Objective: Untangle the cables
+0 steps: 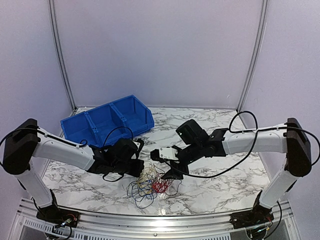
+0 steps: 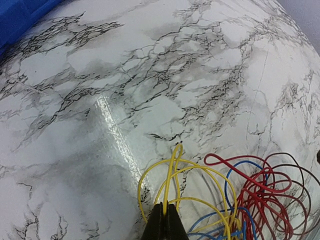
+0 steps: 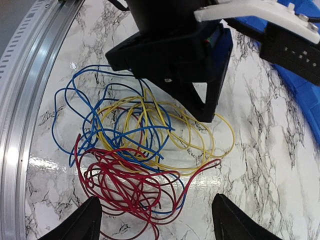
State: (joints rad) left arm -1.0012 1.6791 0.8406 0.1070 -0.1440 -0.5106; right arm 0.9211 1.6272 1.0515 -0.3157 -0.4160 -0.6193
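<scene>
The cables (image 1: 150,186) lie in a loose tangle of red, blue and yellow loops on the marble table, between the two arms. My left gripper (image 2: 166,209) is shut on a yellow cable (image 2: 174,165), whose loop sticks out ahead of the pinched jaws. From above, the left gripper (image 1: 141,171) sits at the tangle's left edge. My right gripper (image 3: 157,222) hovers open over the red coil (image 3: 125,187), one finger on each side of it. Blue cable (image 3: 90,117) and yellow cable (image 3: 195,145) spread beyond the red coil. The left gripper's black body (image 3: 185,60) hangs over the far side of the pile.
A blue three-compartment bin (image 1: 107,121) stands at the back left of the table. The metal rail (image 3: 30,75) of the table's near edge runs close to the blue loops. Thick black arm cords (image 1: 240,145) loop along both arms.
</scene>
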